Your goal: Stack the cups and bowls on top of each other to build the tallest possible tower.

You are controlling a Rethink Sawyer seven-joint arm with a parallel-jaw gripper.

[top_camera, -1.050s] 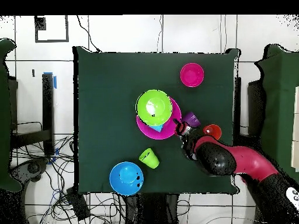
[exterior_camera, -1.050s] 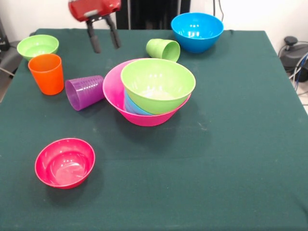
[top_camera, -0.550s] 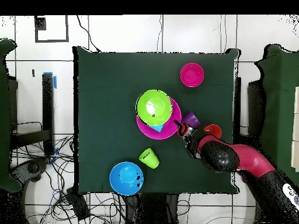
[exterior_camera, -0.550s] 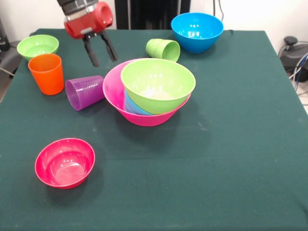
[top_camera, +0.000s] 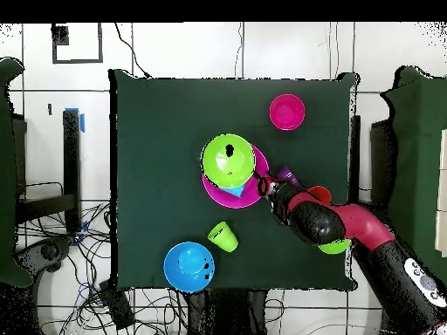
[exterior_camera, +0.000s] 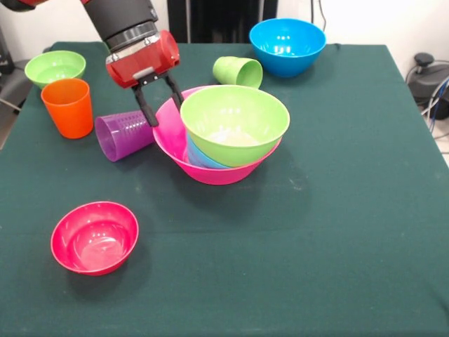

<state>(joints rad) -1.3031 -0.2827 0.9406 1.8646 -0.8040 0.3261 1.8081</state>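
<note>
Going from the left in the front view, a small green bowl (exterior_camera: 55, 67) sits at the far corner of the dark green surface (exterior_camera: 337, 210), with the orange cup (exterior_camera: 68, 107) upright just in front of it. Nearer the camera lies the small pink bowl (exterior_camera: 94, 236). The purple cup (exterior_camera: 124, 134) lies on its side beside the tower (exterior_camera: 221, 133), whose large pink bowl holds a light blue piece and a tilted green bowl (exterior_camera: 235, 124). The gripper (exterior_camera: 160, 103) hangs with jaws spread, straddling the pink rim. Behind, a light green cup (exterior_camera: 238, 71) lies tipped, and a blue bowl (exterior_camera: 287, 46) stands farther right.
</note>
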